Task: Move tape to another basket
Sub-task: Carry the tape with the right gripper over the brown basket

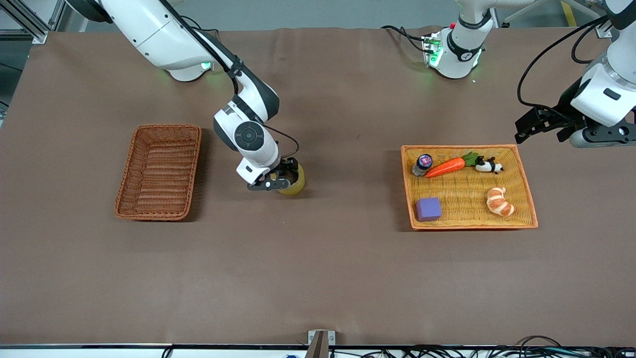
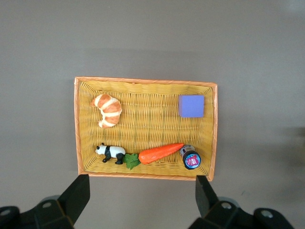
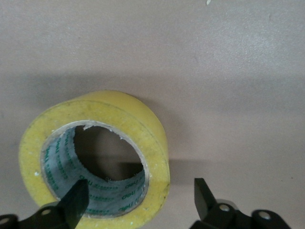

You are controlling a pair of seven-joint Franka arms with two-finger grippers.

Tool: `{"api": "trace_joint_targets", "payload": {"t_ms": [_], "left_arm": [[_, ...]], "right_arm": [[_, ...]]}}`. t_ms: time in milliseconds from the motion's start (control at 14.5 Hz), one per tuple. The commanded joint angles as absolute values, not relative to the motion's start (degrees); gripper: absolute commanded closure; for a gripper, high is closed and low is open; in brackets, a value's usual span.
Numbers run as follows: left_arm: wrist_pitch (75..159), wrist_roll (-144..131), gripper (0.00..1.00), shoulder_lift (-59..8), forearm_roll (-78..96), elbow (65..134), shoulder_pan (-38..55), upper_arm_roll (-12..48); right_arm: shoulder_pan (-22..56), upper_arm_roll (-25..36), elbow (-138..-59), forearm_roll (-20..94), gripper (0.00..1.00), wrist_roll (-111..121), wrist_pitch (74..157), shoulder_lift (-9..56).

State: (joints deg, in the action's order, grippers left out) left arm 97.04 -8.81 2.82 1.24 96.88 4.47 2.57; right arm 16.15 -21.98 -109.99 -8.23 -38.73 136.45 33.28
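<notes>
Two grippers: right gripper (image 1: 284, 180) fingers straddle tape (image 1: 293, 183) wall; left gripper (image 1: 527, 126) waits, fingers wide

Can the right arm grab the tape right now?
Probably yes. The right end effector is right at the tape on the bare table, open, with one finger inside the ring and the other outside the wall. Nothing blocks it.

brown table cover (image 1: 318, 278), grey floor (image 1: 308, 12)
</notes>
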Motion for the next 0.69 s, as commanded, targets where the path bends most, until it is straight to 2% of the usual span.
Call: {"api": "trace_joint_targets", "payload": {"t_ms": [0,275,344,413,619], "left_arm": [[97.6,-5.8,0.02,3.3,1.6,97.6,4.7,2.1],[97.5,-5.5,0.0,3.2,1.3,97.5,4.6,2.1],[97.5,-5.5,0.0,3.0,1.3,97.5,4.6,2.0],[97.5,-5.4,0.0,3.0,1.3,97.5,4.7,2.1],[97.3,-5.9,0.0,2.9,0.2,97.5,5.1,2.4]], "right_arm": [[15.3,-22.8,-111.1,-9.9,0.2,-40.3,138.0,34.0],[14.7,-22.8,-109.7,-9.8,0.73,-41.8,137.5,35.9],[14.7,-22.8,-109.3,-9.8,0.93,-42.0,137.3,36.0],[14.7,-22.8,-108.4,-9.6,0.98,-42.4,136.8,36.0],[13.5,-22.8,-106.3,-9.5,1.0,-44.9,131.1,35.0]]}}
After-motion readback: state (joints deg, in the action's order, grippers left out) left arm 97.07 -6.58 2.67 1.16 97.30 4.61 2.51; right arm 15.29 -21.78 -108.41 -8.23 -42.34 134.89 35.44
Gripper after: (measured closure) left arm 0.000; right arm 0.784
